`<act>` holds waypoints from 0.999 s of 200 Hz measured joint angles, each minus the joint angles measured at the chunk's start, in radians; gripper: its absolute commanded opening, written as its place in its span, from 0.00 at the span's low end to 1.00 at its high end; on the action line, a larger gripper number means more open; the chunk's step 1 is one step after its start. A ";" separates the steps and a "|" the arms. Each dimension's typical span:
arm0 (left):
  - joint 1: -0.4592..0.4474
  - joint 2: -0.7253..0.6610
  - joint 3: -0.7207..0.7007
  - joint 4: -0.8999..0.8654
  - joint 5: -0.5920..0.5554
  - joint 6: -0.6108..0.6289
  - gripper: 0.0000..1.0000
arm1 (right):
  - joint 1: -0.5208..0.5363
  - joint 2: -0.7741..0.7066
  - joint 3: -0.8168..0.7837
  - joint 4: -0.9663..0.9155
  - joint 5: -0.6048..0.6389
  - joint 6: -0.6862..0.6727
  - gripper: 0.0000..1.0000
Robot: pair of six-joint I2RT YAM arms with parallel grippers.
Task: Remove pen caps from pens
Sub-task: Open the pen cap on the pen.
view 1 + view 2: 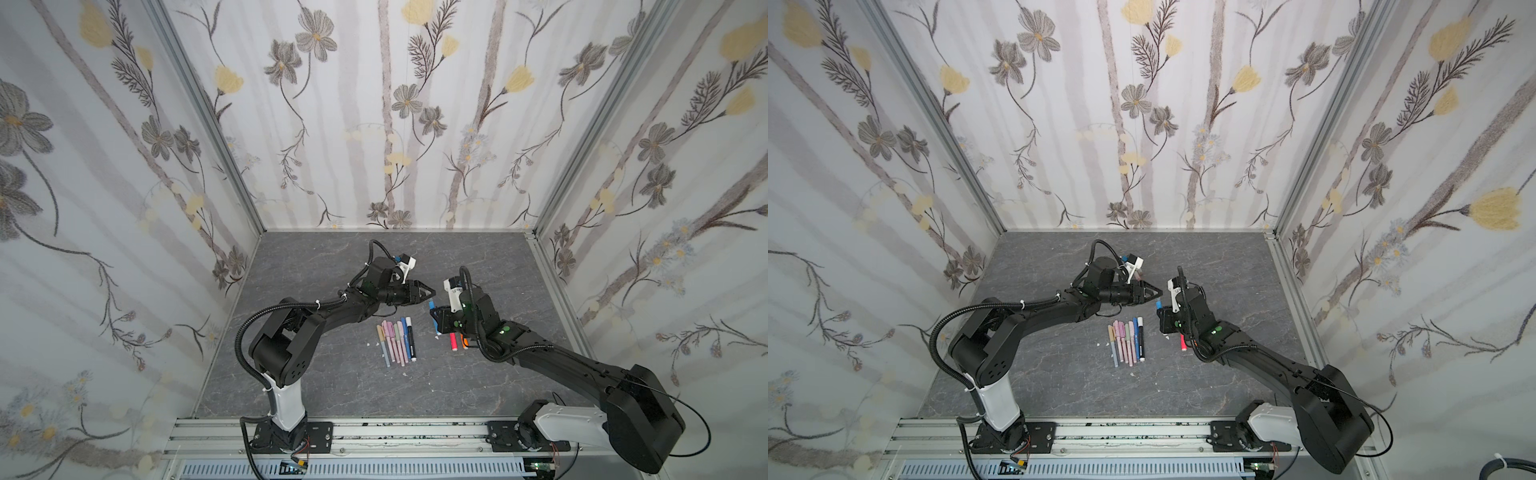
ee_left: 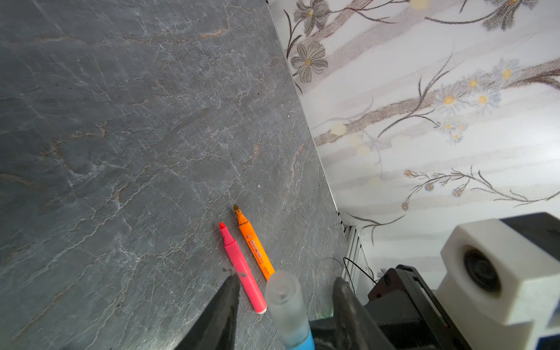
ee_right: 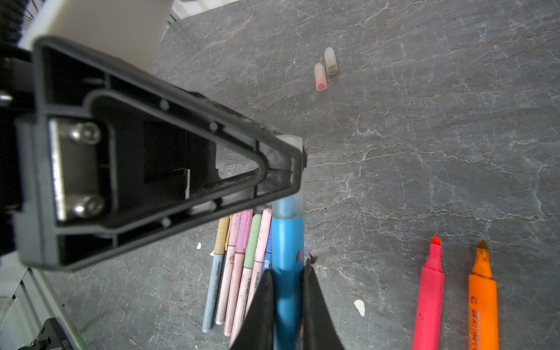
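Watching the feeds, I see the right gripper [image 3: 288,268] clenched on the barrel of the blue pen [image 3: 288,239]. Both of its jaws press against the barrel, and the pen is lifted off the table [image 2: 121,136], sticking out past the fingertips. The frosted cap [image 2: 283,298] is on the pen, at the end away from that grip.

The left gripper [image 2: 286,280] comes at the pen from the opposite side. Its jaws stand apart with the cap between them. The left wrist camera shows a gap on either side of the cap, so that tool grasps nothing. From the right wrist camera the flank of one left finger [image 3: 181,151] covers most of the cap, and I cannot judge contact from that angle. In both top views the two tools meet tip to tip above the table.

A row of slim pens [image 3: 239,272] lies flat on the table to the left of the right gripper. They are packed side by side, with tan, pink, lilac and green caps on. To the right gripper's right, the pink highlighter [image 2: 242,269] and the orange highlighter [image 2: 253,242] lie parallel and just beside each other, both tips bare. Out beyond the held pen's capped end, two loose caps [image 3: 325,68] rest on the table, just beside one another.
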 measured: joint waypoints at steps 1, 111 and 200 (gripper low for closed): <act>0.000 0.000 0.000 0.000 0.000 0.000 0.44 | 0.000 0.001 0.000 0.000 0.000 0.000 0.02; 0.000 0.019 0.011 0.015 0.027 -0.040 0.10 | 0.000 0.030 0.000 0.034 0.000 0.006 0.02; -0.004 0.005 -0.020 0.097 0.048 -0.123 0.00 | 0.000 0.043 -0.012 0.090 0.000 0.006 0.22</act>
